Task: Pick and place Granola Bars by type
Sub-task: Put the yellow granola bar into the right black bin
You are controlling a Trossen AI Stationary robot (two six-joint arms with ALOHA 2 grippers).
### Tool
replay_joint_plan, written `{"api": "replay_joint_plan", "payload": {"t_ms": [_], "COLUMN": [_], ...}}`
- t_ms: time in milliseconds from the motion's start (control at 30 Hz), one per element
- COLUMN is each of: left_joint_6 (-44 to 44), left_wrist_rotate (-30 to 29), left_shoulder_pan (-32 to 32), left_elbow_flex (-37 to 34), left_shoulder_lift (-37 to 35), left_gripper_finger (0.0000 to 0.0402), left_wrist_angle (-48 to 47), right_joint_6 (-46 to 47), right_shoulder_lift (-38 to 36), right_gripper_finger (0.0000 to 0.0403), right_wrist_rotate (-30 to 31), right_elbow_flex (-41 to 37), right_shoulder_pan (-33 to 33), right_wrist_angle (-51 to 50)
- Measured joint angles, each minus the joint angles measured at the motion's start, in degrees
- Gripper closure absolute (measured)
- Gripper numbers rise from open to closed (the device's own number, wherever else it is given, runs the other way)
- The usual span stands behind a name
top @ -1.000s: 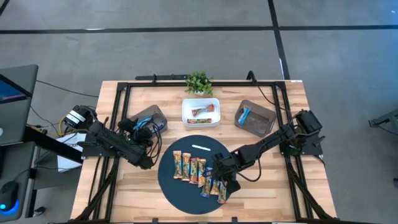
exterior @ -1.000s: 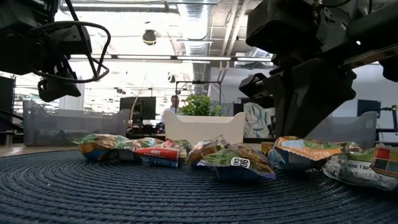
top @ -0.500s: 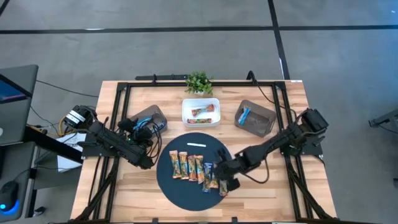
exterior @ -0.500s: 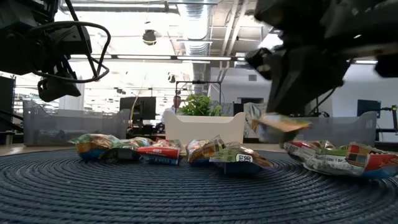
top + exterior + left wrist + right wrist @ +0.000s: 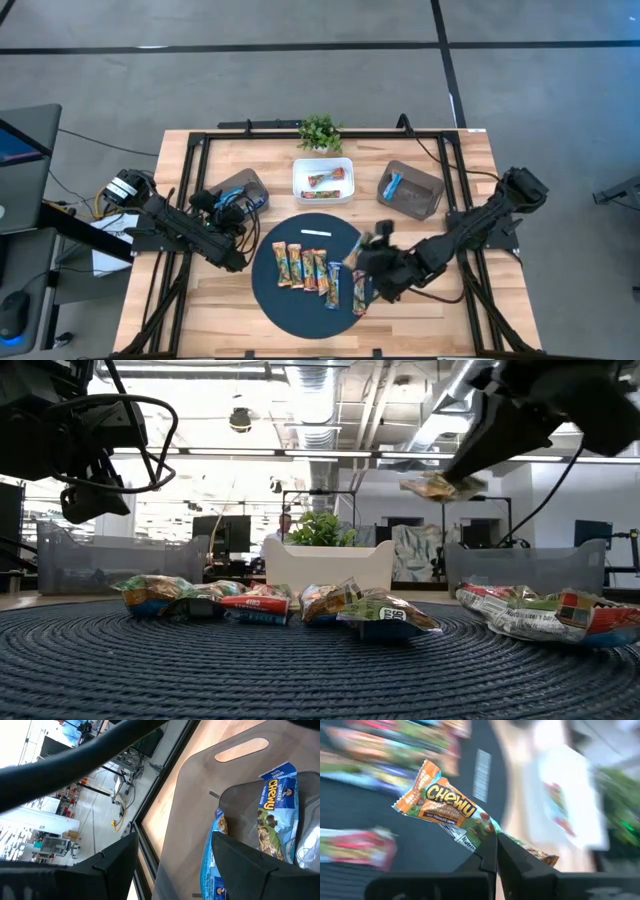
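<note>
The right gripper [image 5: 372,252], raised above the mat's [image 5: 275,300] right part, pinches an orange bar [image 5: 447,810] by its end, while the left gripper [image 5: 238,205] waits partly open over the left bin [image 5: 240,810].

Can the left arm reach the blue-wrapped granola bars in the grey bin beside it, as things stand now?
Probably yes. The left gripper is open and empty, over the grey bin. Its wrist view shows the blue-wrapped bars close ahead, uncovered. The right gripper is elsewhere.
</note>
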Motion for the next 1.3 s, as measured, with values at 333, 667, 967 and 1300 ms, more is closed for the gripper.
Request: {"api": "replay_joint_plan", "payload": {"t_ms": [333,667,967,1300], "left_joint_6": [0.0,0.0,0.0,0.0], "left_wrist_rotate": [-0.1,-0.68,-0.73,-0.76], "left_shoulder_pan": [0.01,0.0,0.02,0.02], "left_elbow_flex": [0.0,0.0,0.0,0.0], "left_shoulder_lift": [0.0,0.0,0.0,0.0], "left_gripper_finger": [0.0156,0.0156,0.0156,0.0156], "left_wrist_angle": [0.11,0.33,0.39,0.39], "right_joint_6": [38.88,50.19,52.1,52.54], "right_shoulder_lift": [-1.66,-2.86,-2.86,-2.54], "right_gripper_finger": [0.0403,0.0403,0.0403,0.0402], "right_wrist_rotate": [8.4,6.2,1.94,0.31], "right_elbow_flex": [0.04,-3.83,-4.2,-4.22], "right_shoulder_pan": [-4.41,-15.28,-24.1,-29.57], "right_wrist_angle": [-38.56,-46.01,-44.52,-39.99]}}
